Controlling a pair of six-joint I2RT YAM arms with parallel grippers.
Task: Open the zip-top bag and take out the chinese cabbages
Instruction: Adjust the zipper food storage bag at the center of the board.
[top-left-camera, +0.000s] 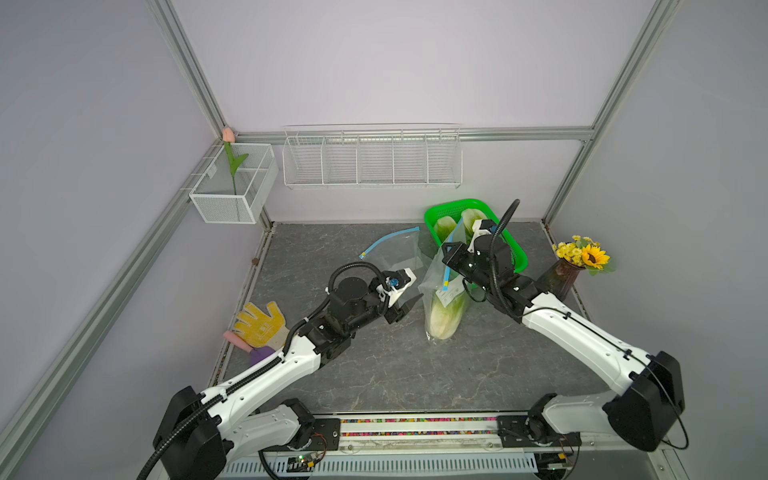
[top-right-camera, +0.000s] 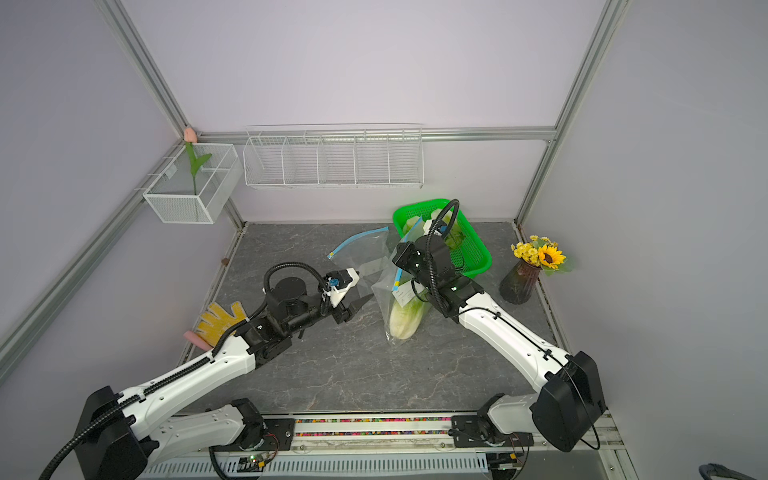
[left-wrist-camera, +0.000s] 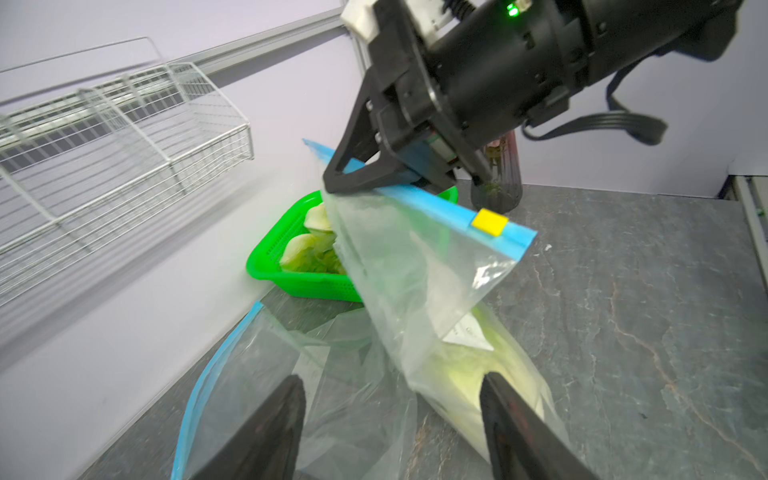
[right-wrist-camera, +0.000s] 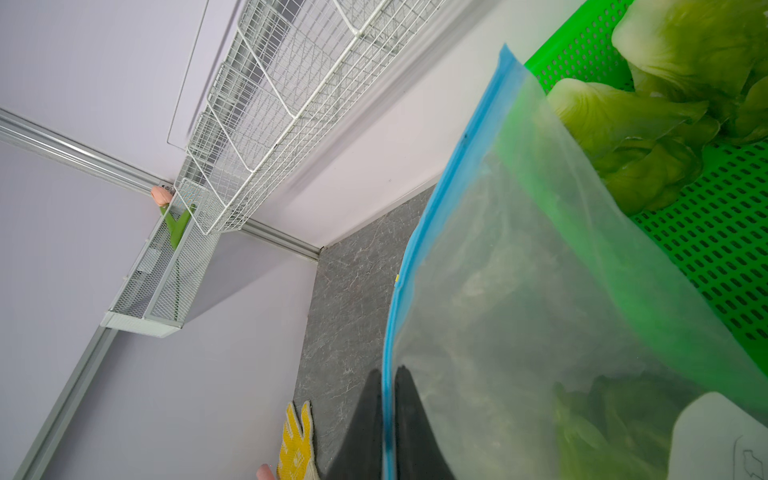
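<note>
A clear zip-top bag (top-left-camera: 440, 291) with a blue zip strip (left-wrist-camera: 436, 208) and a yellow slider (left-wrist-camera: 489, 222) hangs from my right gripper (top-left-camera: 449, 251), which is shut on the strip partway along. One chinese cabbage (top-left-camera: 444, 316) stands inside it, base on the table (top-left-camera: 374, 365). Two more cabbages (top-left-camera: 445, 226) lie in the green basket (top-left-camera: 457, 203) behind. My left gripper (left-wrist-camera: 392, 378) is open just left of the hanging bag (top-right-camera: 395, 299), with only bag film beyond its fingers. In a top view its finger points at the bag (top-right-camera: 361, 301).
An empty zip-top bag (top-left-camera: 395, 253) lies flat behind the left gripper. A yellow glove (top-left-camera: 259, 324) lies at the table's left edge. A dark vase of flowers (top-left-camera: 565, 274) stands at the right. A wire shelf (top-left-camera: 372, 162) and a mesh box (top-left-camera: 232, 187) hang on the walls.
</note>
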